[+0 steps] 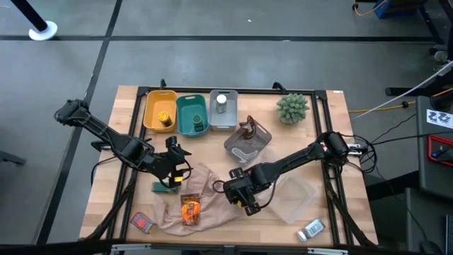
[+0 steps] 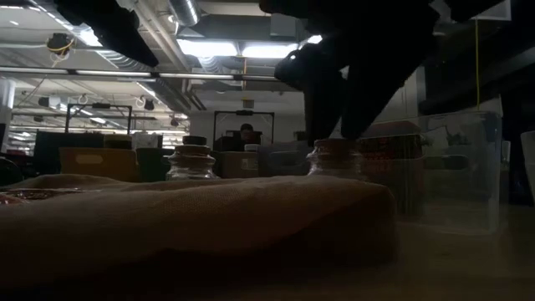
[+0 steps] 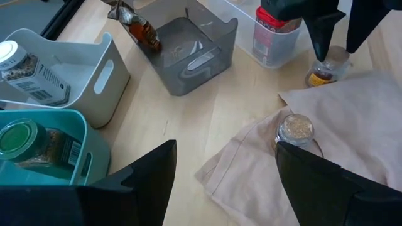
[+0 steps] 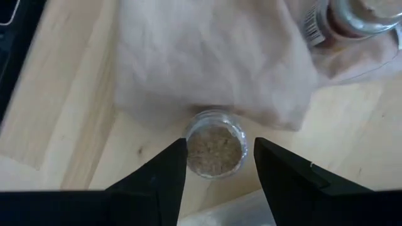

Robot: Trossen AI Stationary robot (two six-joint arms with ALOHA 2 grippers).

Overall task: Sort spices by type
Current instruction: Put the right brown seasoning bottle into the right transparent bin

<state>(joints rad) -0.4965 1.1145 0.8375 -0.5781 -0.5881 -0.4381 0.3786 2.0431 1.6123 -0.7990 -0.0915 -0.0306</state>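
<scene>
Above a small jar [image 4: 215, 150], right pincer [image 4: 218, 164] agape.

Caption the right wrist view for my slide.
Right tool open, poised around a small spice jar at the beige cloth edge.

— Where do your arms sit?
— Your left end effector [image 1: 172, 161] reaches in from the left, fingers [image 3: 147, 182] spread wide. Your right end effector [image 1: 241, 193] angles down from the right, fingers [image 4: 164, 172] parted, not clamped on anything.

overhead, table-level, two close wrist views
</scene>
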